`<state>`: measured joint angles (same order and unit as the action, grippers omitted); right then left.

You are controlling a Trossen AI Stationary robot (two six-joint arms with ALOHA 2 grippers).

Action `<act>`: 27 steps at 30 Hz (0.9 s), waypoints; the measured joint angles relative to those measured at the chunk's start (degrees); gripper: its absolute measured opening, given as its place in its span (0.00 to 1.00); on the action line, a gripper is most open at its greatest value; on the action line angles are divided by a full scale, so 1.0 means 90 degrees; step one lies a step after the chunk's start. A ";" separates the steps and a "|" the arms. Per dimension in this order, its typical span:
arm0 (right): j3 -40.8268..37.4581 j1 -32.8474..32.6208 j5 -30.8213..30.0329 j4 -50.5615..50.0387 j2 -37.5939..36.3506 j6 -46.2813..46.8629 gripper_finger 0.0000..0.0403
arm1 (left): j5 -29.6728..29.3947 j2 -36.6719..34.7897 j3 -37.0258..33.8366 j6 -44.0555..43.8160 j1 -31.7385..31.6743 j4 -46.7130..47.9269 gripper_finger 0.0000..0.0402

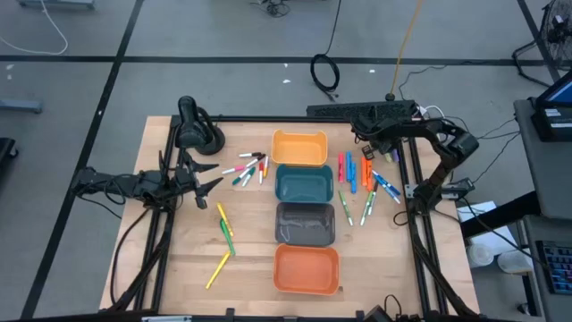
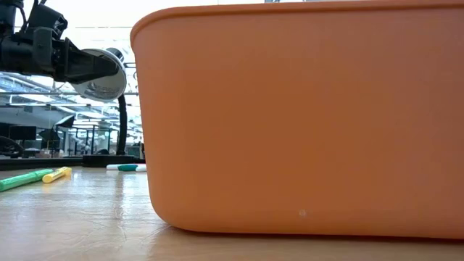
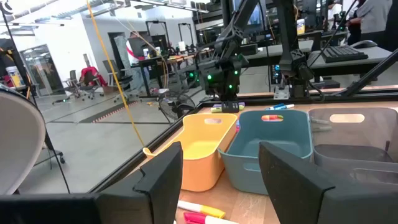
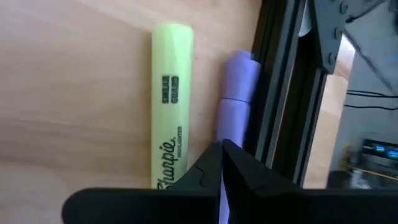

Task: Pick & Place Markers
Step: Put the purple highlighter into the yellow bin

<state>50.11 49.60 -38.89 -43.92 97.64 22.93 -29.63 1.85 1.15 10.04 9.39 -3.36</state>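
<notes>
Markers lie in loose groups on the wooden table: pink, red and green ones [image 1: 248,168] left of the bins, orange, blue and green ones [image 1: 365,183] to their right, and yellow and green ones [image 1: 223,225] nearer. My left gripper [image 1: 204,183] [image 3: 221,186] hovers open just left of the left group, facing the bins. My right gripper [image 1: 365,149] [image 4: 222,149] is shut near the far right corner. It points down over a purple marker [image 4: 236,93] that lies along a dark rail, beside a yellow highlighter [image 4: 171,99]. My right gripper's shut fingertips [image 4: 211,165] stand over the purple marker's near part [image 4: 229,124], coming from above. Whether they touch it I cannot tell.
Four bins run in a line down the table's middle: light orange [image 1: 299,148], teal [image 1: 304,183], grey [image 1: 304,222] and orange [image 1: 307,268]. The orange bin [image 2: 304,116] fills the low view. A dark rail [image 4: 280,93] edges the table. A black stand [image 1: 192,125] sits at the far left.
</notes>
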 joint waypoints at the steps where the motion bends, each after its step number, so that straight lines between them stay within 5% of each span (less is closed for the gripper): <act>1: 0.0000 -0.0017 -0.0013 -0.0046 0.0077 -0.0002 0.00 | 0.0000 0.0002 0.0000 0.0000 0.0002 0.0000 0.53; 16: 0.0001 -0.0041 0.0338 -0.0301 -0.0432 0.0177 0.00 | 0.0000 0.0000 0.0000 -0.0002 0.0002 0.0005 0.53; 27: -0.0002 -0.0254 0.0278 -0.1858 -0.0132 0.0737 0.00 | 0.0000 0.0000 0.0000 0.0000 0.0000 0.0007 0.53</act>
<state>50.09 47.31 -36.38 -60.64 96.45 29.57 -29.63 1.85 1.15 10.04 9.39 -3.29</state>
